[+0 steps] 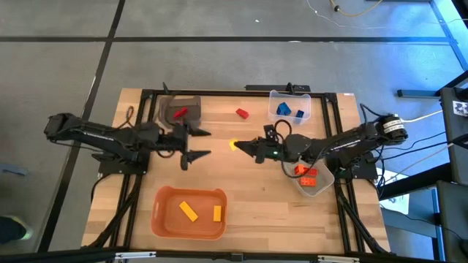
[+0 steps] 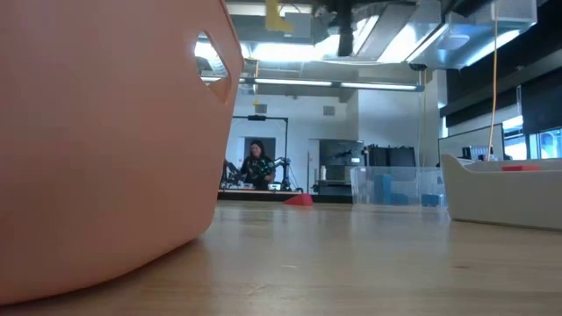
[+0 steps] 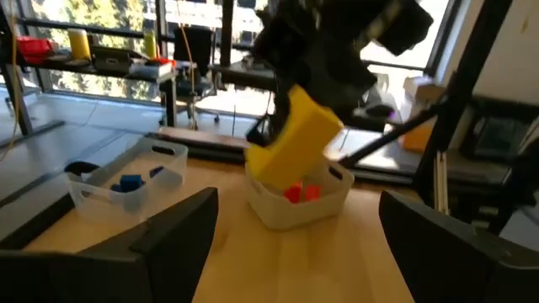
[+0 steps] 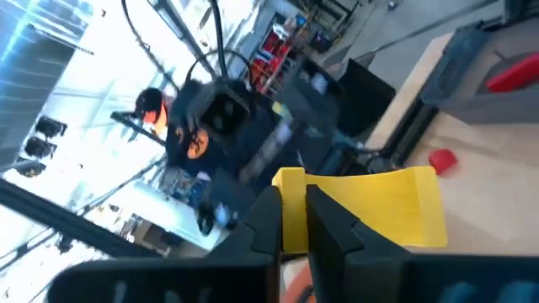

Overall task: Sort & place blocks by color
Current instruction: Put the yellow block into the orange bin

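An orange bin (image 1: 162, 219) sits at the near edge of a wooden bench (image 1: 248, 183), its rounded wall filling the low view. A dark bin (image 1: 191, 102) rests near the far left corner, a clear bin (image 1: 272, 98) near the far right, and a white bin (image 1: 326, 179) beside the right edge. Beyond the bench, a person (image 2: 256, 164) sits in a bright workshop.

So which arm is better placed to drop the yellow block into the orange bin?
Left. The right gripper is shut on the yellow block, raised over mid-table; the left gripper is open and empty. The orange bin already holds two yellowish blocks.
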`<state>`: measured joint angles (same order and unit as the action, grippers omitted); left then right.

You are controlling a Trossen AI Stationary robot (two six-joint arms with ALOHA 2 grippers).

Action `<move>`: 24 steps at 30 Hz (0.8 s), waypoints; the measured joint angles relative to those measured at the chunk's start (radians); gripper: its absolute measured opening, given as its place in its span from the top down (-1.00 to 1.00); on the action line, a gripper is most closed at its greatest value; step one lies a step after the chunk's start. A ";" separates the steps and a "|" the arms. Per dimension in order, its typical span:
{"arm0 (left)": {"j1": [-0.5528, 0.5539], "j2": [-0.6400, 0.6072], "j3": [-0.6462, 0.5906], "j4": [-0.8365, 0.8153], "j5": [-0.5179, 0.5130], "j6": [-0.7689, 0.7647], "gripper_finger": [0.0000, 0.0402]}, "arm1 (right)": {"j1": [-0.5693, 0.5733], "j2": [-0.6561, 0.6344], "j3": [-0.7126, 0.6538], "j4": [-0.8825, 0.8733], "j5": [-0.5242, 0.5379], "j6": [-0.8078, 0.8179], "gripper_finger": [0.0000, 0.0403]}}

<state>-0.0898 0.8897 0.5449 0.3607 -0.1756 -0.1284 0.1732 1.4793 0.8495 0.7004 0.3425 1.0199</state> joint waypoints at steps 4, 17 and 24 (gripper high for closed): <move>-0.057 0.114 0.043 0.012 -0.102 0.035 -0.60 | -0.010 0.066 0.084 0.004 0.014 0.001 0.87; -0.080 0.224 0.129 0.062 -0.203 0.177 -0.60 | -0.011 0.170 0.173 0.012 0.008 0.106 0.87; -0.081 0.224 0.130 0.066 -0.275 0.191 -0.41 | -0.011 0.173 0.173 0.030 0.014 0.158 0.87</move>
<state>-0.1710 1.1141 0.6746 0.4267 -0.4503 0.0628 0.1627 1.6524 1.0222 0.7307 0.3565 1.1774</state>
